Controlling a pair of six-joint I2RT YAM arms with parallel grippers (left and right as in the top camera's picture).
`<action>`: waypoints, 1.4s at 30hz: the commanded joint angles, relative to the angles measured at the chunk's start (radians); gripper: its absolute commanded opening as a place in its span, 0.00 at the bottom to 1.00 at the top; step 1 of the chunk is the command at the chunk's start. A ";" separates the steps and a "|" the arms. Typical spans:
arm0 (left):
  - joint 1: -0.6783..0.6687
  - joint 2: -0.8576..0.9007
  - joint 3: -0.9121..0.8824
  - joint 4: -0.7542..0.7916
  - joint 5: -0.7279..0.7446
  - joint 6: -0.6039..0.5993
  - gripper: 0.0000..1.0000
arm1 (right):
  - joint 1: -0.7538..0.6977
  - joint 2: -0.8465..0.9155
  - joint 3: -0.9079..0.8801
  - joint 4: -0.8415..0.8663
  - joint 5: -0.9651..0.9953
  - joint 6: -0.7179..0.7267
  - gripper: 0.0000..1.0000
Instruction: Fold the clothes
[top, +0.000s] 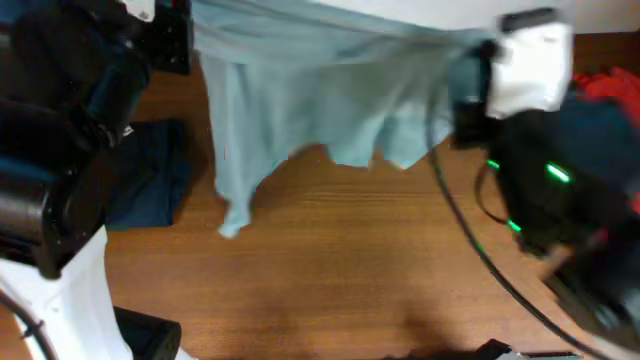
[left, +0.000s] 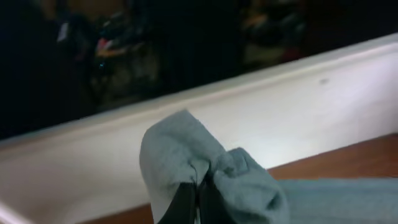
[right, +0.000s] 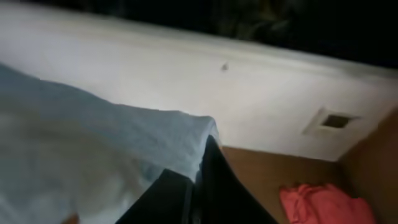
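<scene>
The pale grey-blue T-shirt (top: 320, 100) hangs lifted over the back of the wooden table, stretched between both arms, with its lower edge drooping toward the table. At the shirt's left top corner my left gripper (top: 188, 40) is shut on a bunched fold (left: 180, 149), which wraps over the black fingers (left: 185, 205). My right gripper (top: 468, 70) is shut on the right top corner; the cloth (right: 93, 143) drapes over its fingers (right: 214, 180). A dark navy garment (top: 150, 185) lies on the table at the left. A red garment (top: 612, 85) lies at the right edge.
A white wall or ledge (left: 298, 99) runs along the table's back edge. A black cable (top: 480, 250) hangs above the right half of the table. The red garment (right: 317, 202) lies just right of my right gripper. Bare wood (top: 340, 270) stretches below the hanging shirt.
</scene>
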 joint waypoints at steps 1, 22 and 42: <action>-0.005 -0.071 0.014 0.024 0.046 0.023 0.01 | -0.004 -0.101 0.025 -0.004 0.122 0.013 0.04; -0.145 -0.178 0.013 -0.081 -0.152 -0.034 0.01 | -0.004 -0.151 0.135 -0.251 -0.021 0.127 0.04; -0.009 0.419 0.011 -0.074 -0.134 -0.029 0.08 | -0.209 0.407 0.135 -0.323 -0.042 0.170 0.06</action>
